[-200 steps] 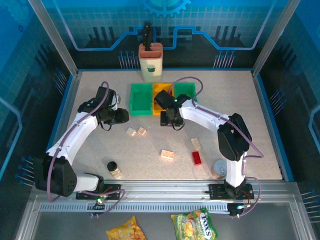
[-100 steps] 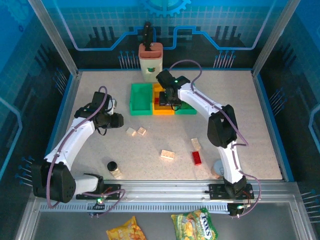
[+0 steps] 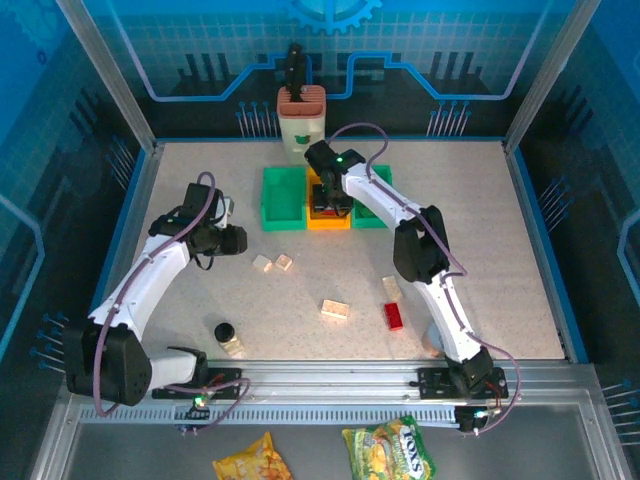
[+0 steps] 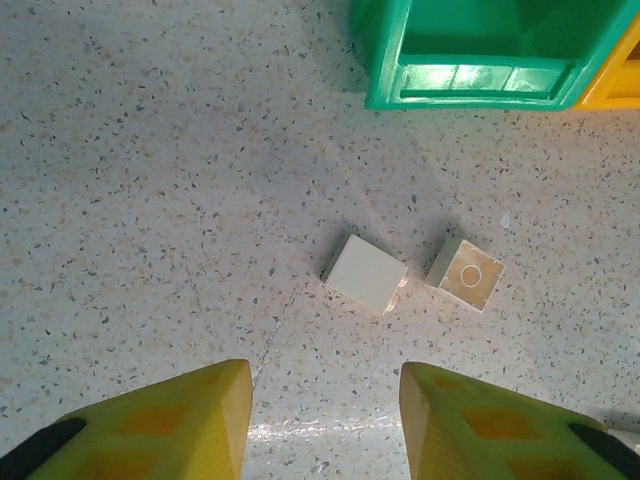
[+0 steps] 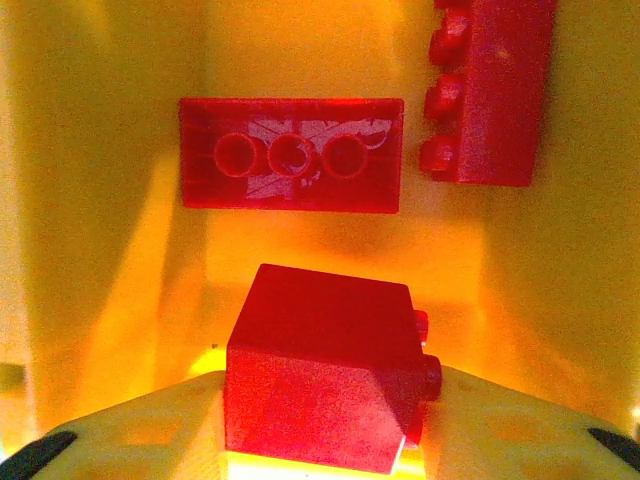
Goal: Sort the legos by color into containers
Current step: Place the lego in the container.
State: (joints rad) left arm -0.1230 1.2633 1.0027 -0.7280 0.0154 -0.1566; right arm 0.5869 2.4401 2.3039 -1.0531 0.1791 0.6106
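While the right claw [image 5: 320, 425] grips a red brick [image 5: 325, 365] in the orange-yellow bin [image 5: 110, 250] (two other bricks [image 5: 290, 155] inside), the left claw [image 4: 325, 420] gapes empty.

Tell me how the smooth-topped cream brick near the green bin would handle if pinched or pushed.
The cream brick looks like hard moulded plastic with crisp edges, so it is probably rigid and light. Lying flat on the table, it should slide rather than roll. Pushed sideways, it would likely knock the neighbouring brick close beside it.
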